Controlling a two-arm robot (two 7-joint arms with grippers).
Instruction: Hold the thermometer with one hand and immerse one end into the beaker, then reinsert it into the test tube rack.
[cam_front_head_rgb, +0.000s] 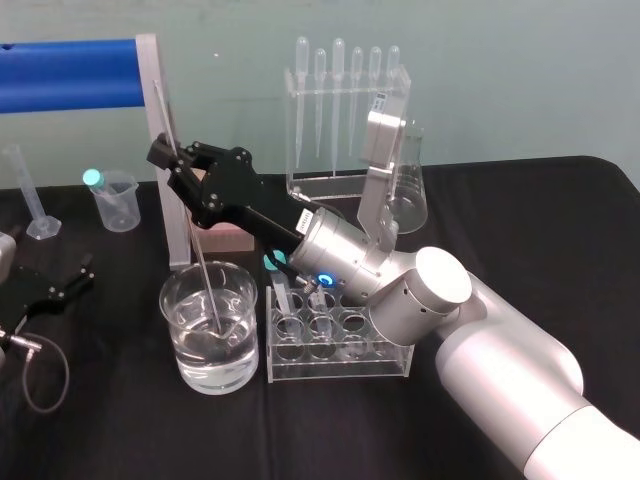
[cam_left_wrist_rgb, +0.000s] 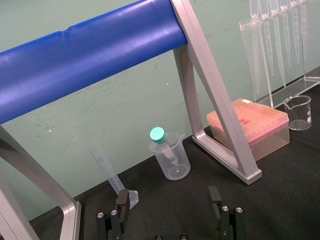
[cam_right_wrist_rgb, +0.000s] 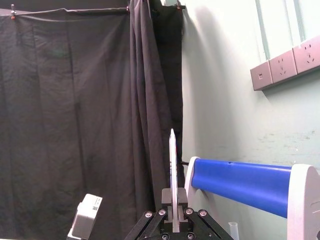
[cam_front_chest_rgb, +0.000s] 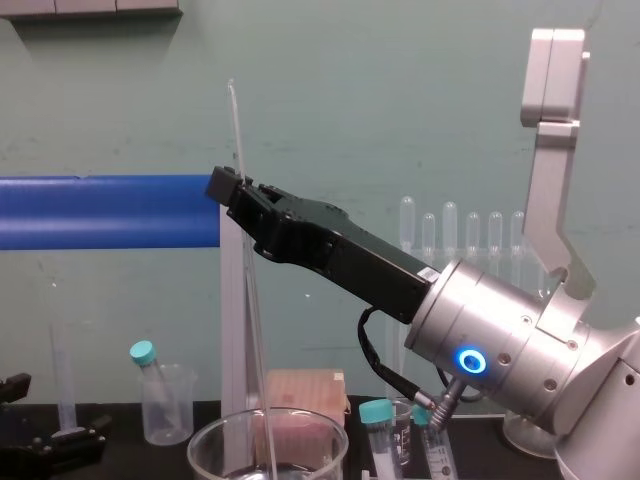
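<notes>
label (cam_front_head_rgb: 300, 216) unreadable | my right claw (cam_front_head_rgb: 172, 158) clamped on thermometer (cam_front_head_rgb: 205, 270), tip in beaker (cam_front_head_rgb: 190, 372) | test tube rack (cam_front_head_rgb: 340, 368) just beside | left claw (cam_left_wrist_rgb: 169, 198) parked, apart

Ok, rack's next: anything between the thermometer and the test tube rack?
Only the large clear glass beaker's wall separates the thin glass thermometer, in the right claw, from the clear plastic test tube rack; teal-capped tubes fill two slots. Left claw lies parked far left.
</notes>
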